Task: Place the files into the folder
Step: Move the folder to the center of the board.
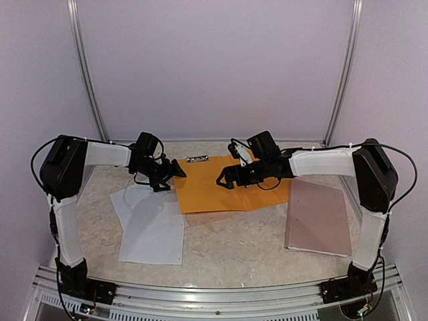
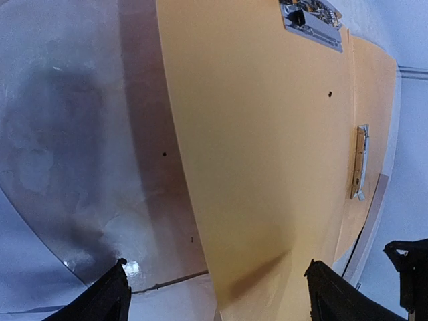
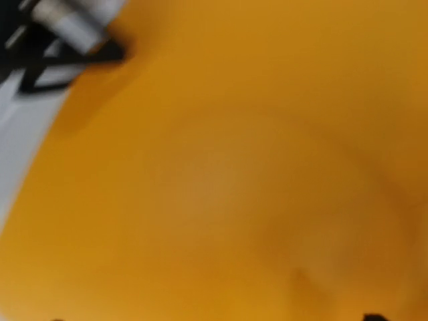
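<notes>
The orange-yellow folder [image 1: 214, 194] lies flat at the table's middle back, and it fills about half of the left wrist view [image 2: 267, 134] and most of the blurred right wrist view [image 3: 234, 167]. A small metal clip [image 2: 360, 162] sits on its inner face. The files [image 1: 150, 224], white sheets, lie on the table left of the folder. My left gripper [image 1: 171, 175] hovers open at the folder's left edge, its fingers [image 2: 110, 297] wide apart with that edge between them. My right gripper [image 1: 225, 179] is open close above the folder's middle, holding nothing.
A pinkish-brown flat board [image 1: 317, 217] lies at the right of the table. A metal fastener [image 1: 197, 159] is fixed to the folder's back edge near the back wall. Metal frame posts stand at both back corners.
</notes>
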Robot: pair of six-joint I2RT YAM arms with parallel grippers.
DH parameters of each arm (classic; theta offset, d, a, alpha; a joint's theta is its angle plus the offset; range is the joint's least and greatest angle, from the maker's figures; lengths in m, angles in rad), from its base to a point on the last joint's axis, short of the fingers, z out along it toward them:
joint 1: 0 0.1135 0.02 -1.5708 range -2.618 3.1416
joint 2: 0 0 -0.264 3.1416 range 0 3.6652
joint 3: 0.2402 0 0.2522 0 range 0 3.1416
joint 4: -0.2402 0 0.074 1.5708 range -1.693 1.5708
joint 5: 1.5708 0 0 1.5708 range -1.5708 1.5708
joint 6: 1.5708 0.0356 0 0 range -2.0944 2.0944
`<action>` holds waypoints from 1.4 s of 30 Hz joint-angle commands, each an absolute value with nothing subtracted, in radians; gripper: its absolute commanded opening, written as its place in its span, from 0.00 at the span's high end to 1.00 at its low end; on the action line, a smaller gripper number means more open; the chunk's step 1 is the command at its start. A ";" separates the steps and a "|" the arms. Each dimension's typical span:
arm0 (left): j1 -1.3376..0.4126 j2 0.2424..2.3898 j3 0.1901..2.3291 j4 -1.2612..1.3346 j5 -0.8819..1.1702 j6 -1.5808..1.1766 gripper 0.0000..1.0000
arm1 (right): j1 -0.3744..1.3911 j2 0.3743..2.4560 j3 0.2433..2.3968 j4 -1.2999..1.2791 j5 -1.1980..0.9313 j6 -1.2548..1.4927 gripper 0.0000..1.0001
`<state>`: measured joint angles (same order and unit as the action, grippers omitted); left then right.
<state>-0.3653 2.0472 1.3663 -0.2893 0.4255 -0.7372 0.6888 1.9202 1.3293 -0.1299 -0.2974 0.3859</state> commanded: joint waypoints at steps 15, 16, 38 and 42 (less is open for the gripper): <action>-0.370 2.131 1.333 0.028 0.695 -0.881 0.62 | 0.595 2.081 1.473 -0.192 -0.050 0.289 0.16; -0.370 2.139 1.331 0.043 0.710 -0.891 0.68 | 0.595 2.069 1.462 -0.189 -0.050 0.291 0.16; -0.419 1.840 1.382 -0.613 0.680 -0.486 1.00 | 0.595 1.764 1.300 -0.347 -0.025 0.275 0.13; -0.477 1.818 1.355 -0.671 0.683 -0.455 1.00 | 0.597 1.747 1.272 -0.357 -0.036 0.269 0.13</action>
<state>-0.4149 1.8423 1.3888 -0.5121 0.6590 -0.5388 0.5999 1.7756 1.3109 -0.2993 -0.0292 0.2802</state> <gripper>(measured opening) 0.003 0.867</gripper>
